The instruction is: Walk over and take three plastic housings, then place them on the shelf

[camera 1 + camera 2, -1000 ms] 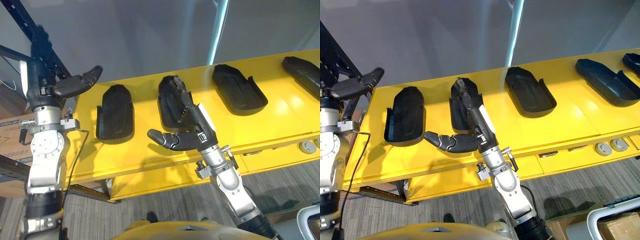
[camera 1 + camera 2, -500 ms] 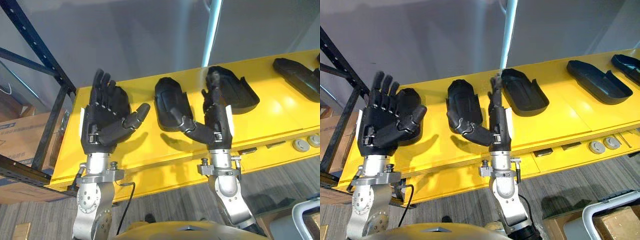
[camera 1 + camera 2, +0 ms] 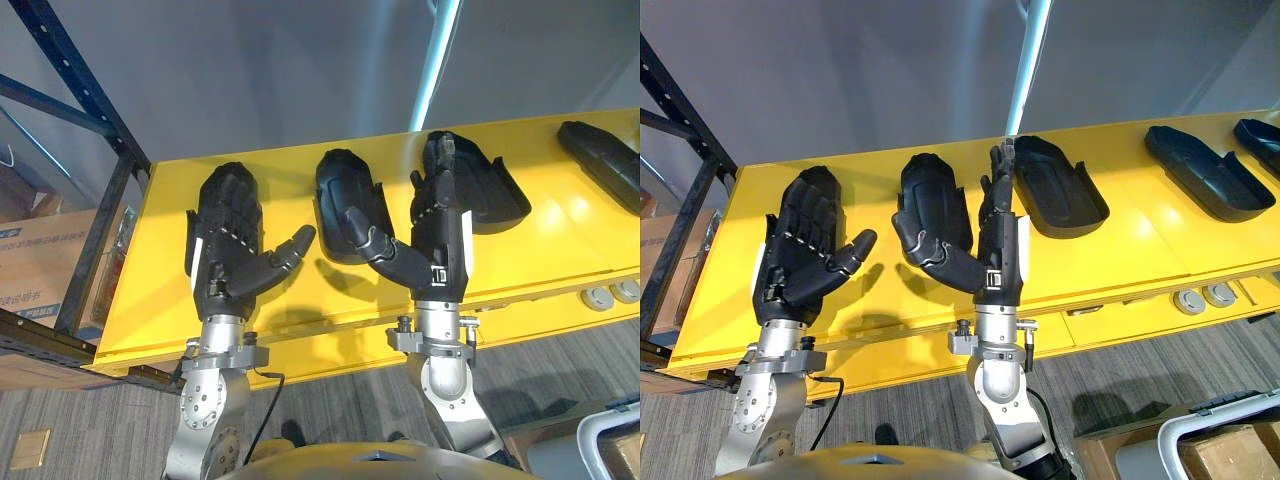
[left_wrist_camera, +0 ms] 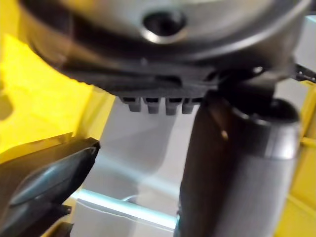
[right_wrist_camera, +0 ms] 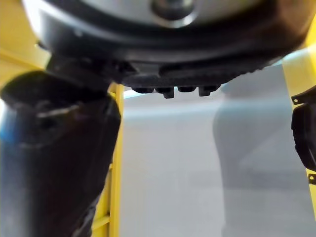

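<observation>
Five black housings [image 3: 1200, 170] lie in one row on the yellow table [image 3: 1130, 255], running from the middle left to the upper right of the frame. There are two hands, both raised with straight fingers and grasping nothing. The left hand [image 3: 800, 255] stands in front of the first housing [image 3: 818, 183]. The right hand [image 3: 997, 240] stands between the second housing [image 3: 932, 195] and the third housing [image 3: 1065, 190], with its thumb across the second. Whether they touch, I cannot tell.
</observation>
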Available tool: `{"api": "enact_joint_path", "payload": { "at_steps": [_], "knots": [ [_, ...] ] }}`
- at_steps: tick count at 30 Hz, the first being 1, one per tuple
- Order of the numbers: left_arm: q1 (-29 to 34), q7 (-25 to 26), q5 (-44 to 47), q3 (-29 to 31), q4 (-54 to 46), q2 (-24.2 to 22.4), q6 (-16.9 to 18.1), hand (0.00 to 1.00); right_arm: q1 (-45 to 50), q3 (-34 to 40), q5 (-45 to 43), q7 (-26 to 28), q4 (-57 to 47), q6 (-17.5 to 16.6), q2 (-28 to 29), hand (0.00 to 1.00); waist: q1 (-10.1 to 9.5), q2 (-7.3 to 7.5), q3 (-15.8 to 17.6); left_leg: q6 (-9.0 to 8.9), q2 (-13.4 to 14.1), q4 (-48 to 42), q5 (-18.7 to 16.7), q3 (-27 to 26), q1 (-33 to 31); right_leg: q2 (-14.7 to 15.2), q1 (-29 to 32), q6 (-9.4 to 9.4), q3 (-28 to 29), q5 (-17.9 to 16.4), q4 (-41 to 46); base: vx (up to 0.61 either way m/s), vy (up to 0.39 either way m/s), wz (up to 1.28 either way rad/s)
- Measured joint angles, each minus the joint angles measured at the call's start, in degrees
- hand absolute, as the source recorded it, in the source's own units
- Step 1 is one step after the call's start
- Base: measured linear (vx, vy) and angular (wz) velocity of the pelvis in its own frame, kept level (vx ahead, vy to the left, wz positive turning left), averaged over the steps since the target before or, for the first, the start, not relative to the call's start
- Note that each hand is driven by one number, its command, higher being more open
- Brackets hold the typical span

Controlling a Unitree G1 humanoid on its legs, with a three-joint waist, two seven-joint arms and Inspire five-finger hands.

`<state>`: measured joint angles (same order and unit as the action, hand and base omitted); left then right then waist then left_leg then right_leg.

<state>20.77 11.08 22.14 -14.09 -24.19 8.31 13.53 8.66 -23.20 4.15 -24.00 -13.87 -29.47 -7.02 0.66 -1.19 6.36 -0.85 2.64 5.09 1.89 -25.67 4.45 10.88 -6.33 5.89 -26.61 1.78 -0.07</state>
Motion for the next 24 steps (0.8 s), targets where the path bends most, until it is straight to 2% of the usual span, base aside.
{"api": "enact_joint_path", "payload": {
  "at_steps": [12,19,24],
  "knots": [
    [-0.1,-1.8,0.0,-2.3,2.5,2.3,-4.1,1.0,0.0,-0.6,-0.1,0.2,0.0,0.0,-0.1,1.0,0.04,0.15,-0.1,0.02,0.1,0.0,-0.3,-1.1,0.1,0.0,0.2,0.03,0.2,0.0,0.0,0.03,0.022,-0.02],
    [-0.1,-1.6,-1.1,-4.1,4.6,3.6,-7.2,1.0,-0.4,-2.3,-0.1,0.9,0.0,0.0,-1.2,1.0,-0.33,0.79,-0.6,-0.08,0.1,-0.1,0.0,-1.1,0.2,0.1,0.2,0.05,0.1,0.0,0.0,0.04,0.019,0.0],
    [-0.1,-0.4,-3.1,-4.1,4.6,3.6,-7.6,1.0,-0.4,-2.3,-0.1,0.9,0.0,0.0,-1.9,1.0,-0.37,0.98,-0.8,-0.1,0.0,0.0,0.0,-1.1,0.4,0.2,0.0,0.05,0.1,0.0,0.0,0.01,0.005,0.0]
  ]
}}
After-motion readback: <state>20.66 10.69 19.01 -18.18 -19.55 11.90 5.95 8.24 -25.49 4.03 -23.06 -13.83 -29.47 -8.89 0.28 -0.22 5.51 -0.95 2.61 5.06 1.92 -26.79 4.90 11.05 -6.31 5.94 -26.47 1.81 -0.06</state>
